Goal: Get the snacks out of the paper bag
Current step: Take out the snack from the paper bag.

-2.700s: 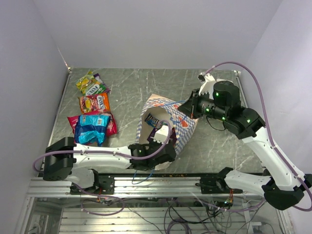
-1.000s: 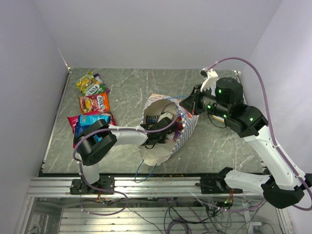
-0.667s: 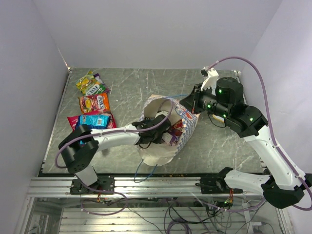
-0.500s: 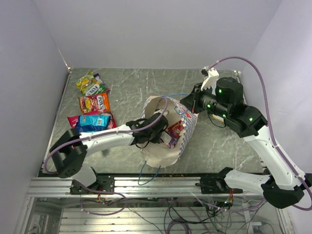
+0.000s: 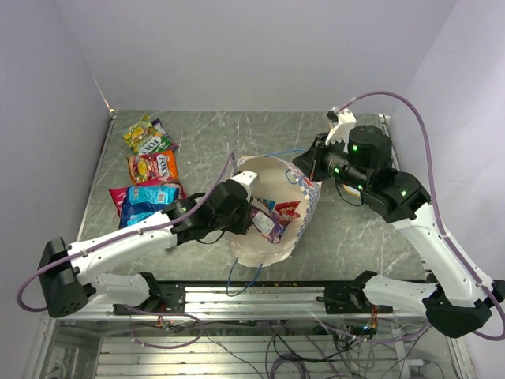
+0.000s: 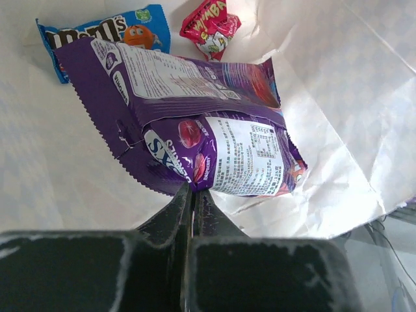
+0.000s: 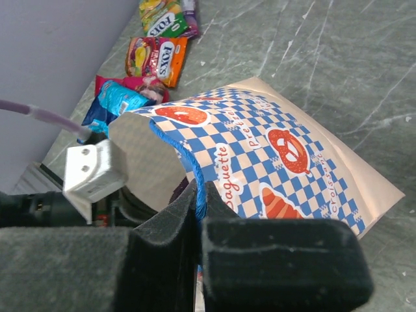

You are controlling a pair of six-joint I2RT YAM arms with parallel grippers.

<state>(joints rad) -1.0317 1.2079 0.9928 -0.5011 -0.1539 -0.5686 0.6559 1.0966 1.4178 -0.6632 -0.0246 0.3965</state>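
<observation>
1 paper bag stands mid-table. Inside it are 3 snacks: 1 purple packet, 1 blue M&M's packet and 1 red packet. Left of the bag lie at least 5 more: 1 yellow-green packet, 1 purple wrapper half hidden at the far end, 1 orange packet, 1 red-pink packet, 1 blue packet.

Table: grey-green top, marbled with pale veins, is lying flat and filling the middle of the overhead view.
Back wall: plain pale lilac-white, is rising from the table's far edge.
Left wall and right wall: the same pale colour, are closing in both sides.
Metal rail: silver, is running along the near edge.
Cables: are hanging tangled below the rail.
Light: soft and even, is casting faint shadows.
</observation>
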